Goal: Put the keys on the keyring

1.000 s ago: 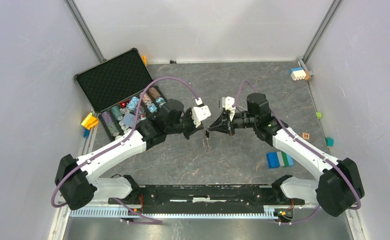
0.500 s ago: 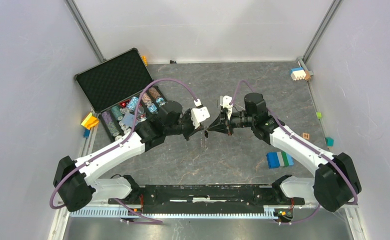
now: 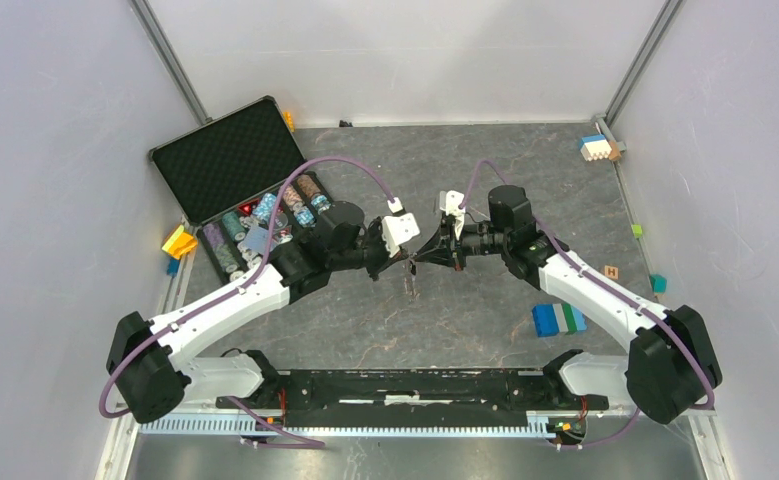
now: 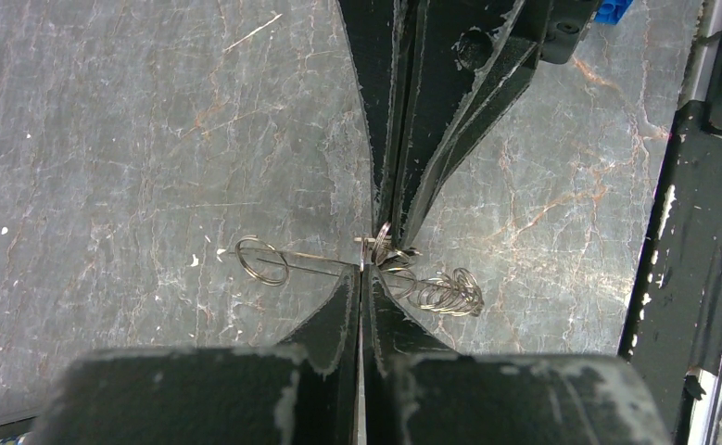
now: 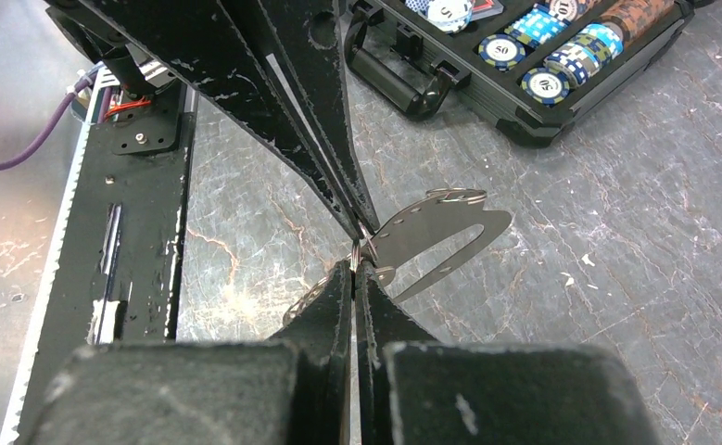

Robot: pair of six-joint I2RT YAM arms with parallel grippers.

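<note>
About as close together as a second ago: left end effector (image 3: pixel 403 259) and right end effector (image 3: pixel 421 258), still tip to tip above the bench (image 3: pixel 465 180). Hardly any change in the last half second.

Both closed tight. Held up in the air at the tips, well off the bench: keyring (image 5: pixel 440 232), a flat grey metal loop with little holes and a long slot. Thin like a line in the left wrist view, running right into the left tips, so likely pinched there. Right tips closed at a knot of small rings (image 4: pixel 382 246) at that same end; hard to tell which one. More rings (image 4: pixel 445 292) hanging just below. No keys with a black head to be made out.

Looks light, thin and stiff, and smooth too, so likely to slip or swing. Best to pinch on the flat sides near one end, not on the thin edge, and leave the slot free. Springy and tight, by the look of the small rings; gentle prying needed.
</note>
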